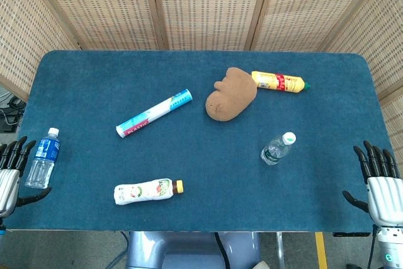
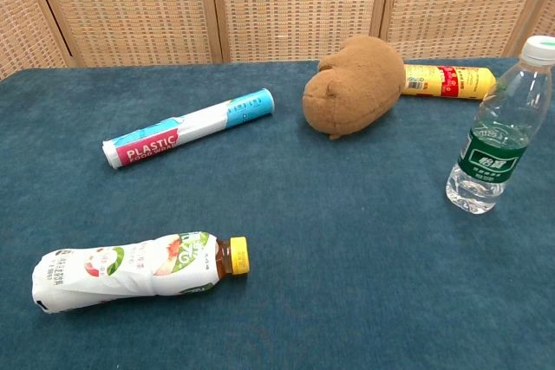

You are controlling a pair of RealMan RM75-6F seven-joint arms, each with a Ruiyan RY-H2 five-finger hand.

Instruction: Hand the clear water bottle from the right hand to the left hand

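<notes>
At the far left edge of the head view the left hand (image 1: 9, 177) waits with fingers spread, holding nothing; just beside it lies a blue-labelled bottle (image 1: 43, 157). Moving right across the blue bench (image 1: 94, 86) lie a white-sleeved drink bottle (image 1: 146, 191), a roll of plastic wrap (image 1: 153, 113), a brown plush toy (image 1: 231, 94) and a yellow bottle (image 1: 279, 82).

The clear water bottle (image 2: 499, 130) stands upright right of centre in the head view, near the right edge of the chest view. It is see-through with a white cap and a green label band, and appears nearly empty, so likely light, thin-walled and easy to dent or tip. A grip around the labelled middle looks safest, leaving the upper part free for the other hand.

At the lower right, the right hand (image 1: 380, 184) is splayed wide and empty, well apart from the bottle.
</notes>
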